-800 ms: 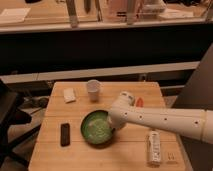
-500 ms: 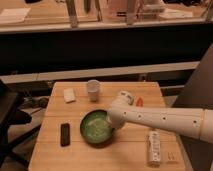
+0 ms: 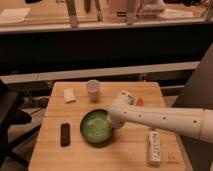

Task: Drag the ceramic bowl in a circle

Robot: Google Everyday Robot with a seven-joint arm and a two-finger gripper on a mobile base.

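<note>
The ceramic bowl [image 3: 95, 128] sits on the wooden table [image 3: 52, 156], slightly left of centre and about midway from front to back. Its interior shows glossy green with pale speckles. The gripper [image 3: 113, 125] is at the bowl's right rim, at the end of a white arm [image 3: 165, 119] that reaches in from the right. The arm's end hides the gripper, so its state cannot be told. A small whitish cup [image 3: 93, 90] stands upright behind the bowl, apart from it, contents not discernible. A dark flat rectangle [image 3: 65, 134] lies just left of the bowl. A pale block [image 3: 68, 95] lies left of the cup. A white bottle [image 3: 154, 146] lies on its side at front right.
</note>
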